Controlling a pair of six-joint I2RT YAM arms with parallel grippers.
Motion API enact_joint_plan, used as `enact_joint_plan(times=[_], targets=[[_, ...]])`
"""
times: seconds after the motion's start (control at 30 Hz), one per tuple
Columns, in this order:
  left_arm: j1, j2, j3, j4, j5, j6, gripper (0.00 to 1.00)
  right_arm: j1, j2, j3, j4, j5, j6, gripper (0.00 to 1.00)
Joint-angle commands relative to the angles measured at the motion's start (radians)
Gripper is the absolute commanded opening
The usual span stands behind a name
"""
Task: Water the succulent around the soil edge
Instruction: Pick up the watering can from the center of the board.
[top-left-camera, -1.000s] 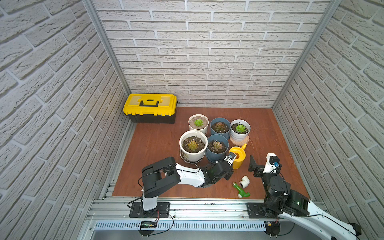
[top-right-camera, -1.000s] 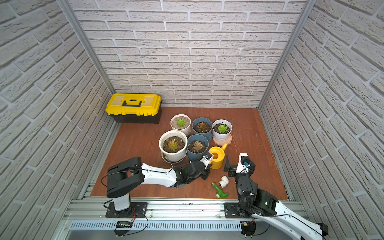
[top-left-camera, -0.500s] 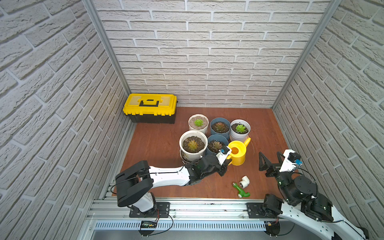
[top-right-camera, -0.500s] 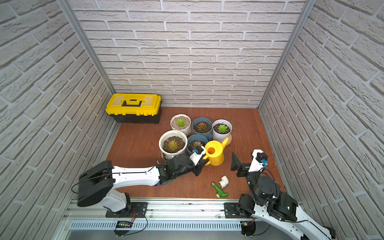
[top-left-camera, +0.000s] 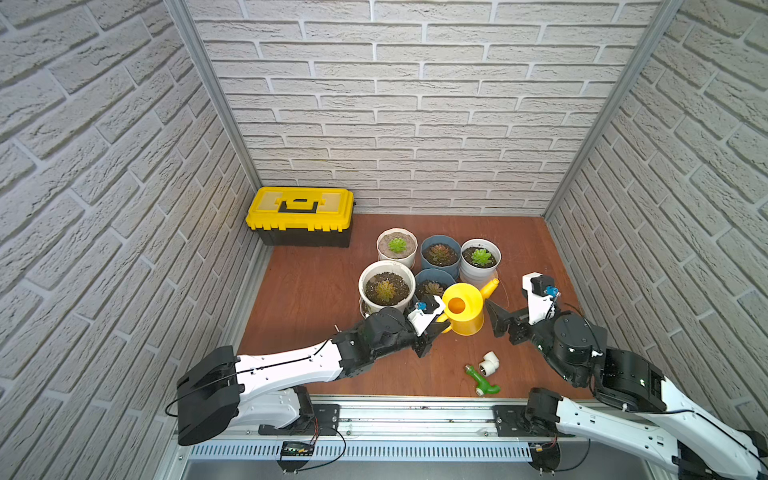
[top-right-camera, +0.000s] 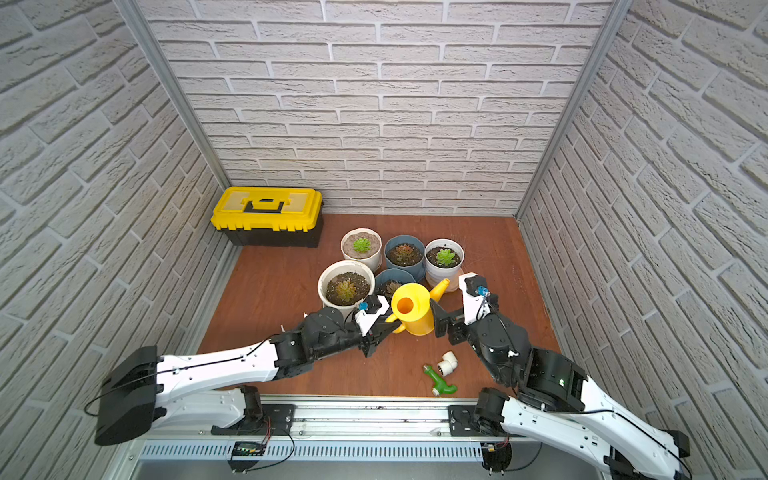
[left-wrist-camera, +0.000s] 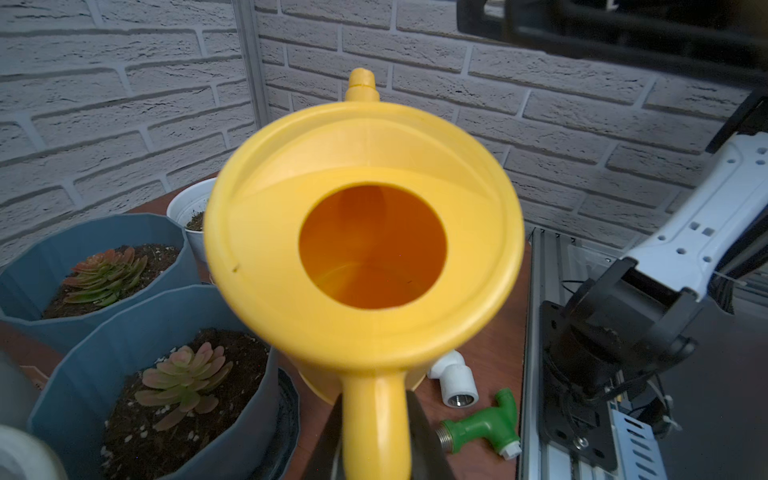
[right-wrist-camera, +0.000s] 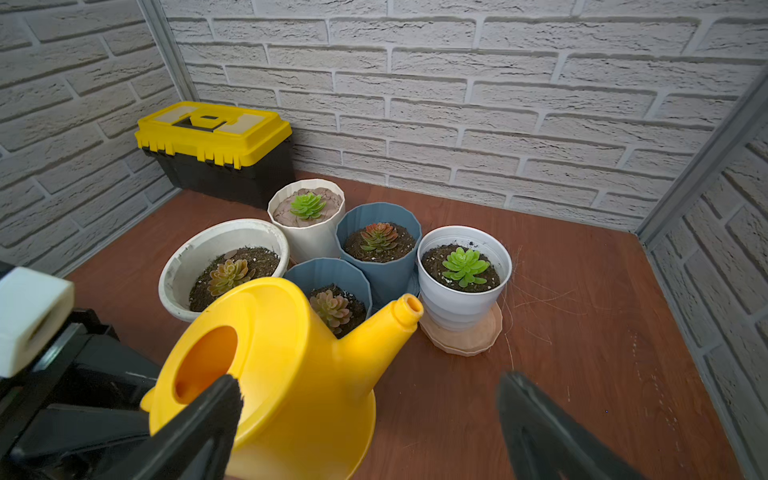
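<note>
left gripper (top-left-camera: 437, 325): clenched on watering can (top-left-camera: 465, 313) handle (left-wrist-camera: 374, 415)
right gripper (right-wrist-camera: 370, 419): released, spread wide
spout (top-left-camera: 490, 286): points away from wide white pot (top-left-camera: 361, 286)
soil edge (top-left-camera: 375, 279): nearer left gripper

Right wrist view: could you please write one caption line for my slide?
Open right pincer beside a yellow can, five potted succulents and a toolbox behind it.

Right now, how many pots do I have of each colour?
White pots: 3
Blue pots: 2
Total: 5
</note>
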Motion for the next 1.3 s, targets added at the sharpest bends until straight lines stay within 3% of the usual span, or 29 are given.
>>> enact_joint_plan(times=[0.0,0.23,0.4,0.7,0.9,1.13,1.27], targets=[[-0.01,-0.07,-0.008,-0.015,0.032,0.059,0.0,-0.01,0.021,0.037,0.037,-0.032,-0.031,0.99],[-0.023,-0.222,0.002,-0.158,-0.028,0.147,0.0,-0.107,0.07,0.043,0.041,-0.155,-0.02,0.99],[-0.024,-0.298,0.001,-0.211,-0.045,0.169,0.0,-0.225,0.103,0.026,0.067,-0.365,0.023,0.99],[-0.024,-0.312,0.025,-0.225,-0.072,0.183,0.0,-0.285,0.112,-0.017,0.163,-0.577,0.108,0.99],[-0.024,-0.256,0.034,-0.222,-0.096,0.174,0.0,-0.285,0.073,-0.018,0.211,-0.568,0.142,0.99],[-0.026,-0.257,0.023,-0.177,-0.055,0.174,0.0,-0.298,0.156,-0.041,0.216,-0.478,0.1,0.99],[-0.026,-0.286,0.002,-0.164,-0.061,0.182,0.0,-0.372,0.17,-0.074,0.216,-0.521,0.12,0.99]])
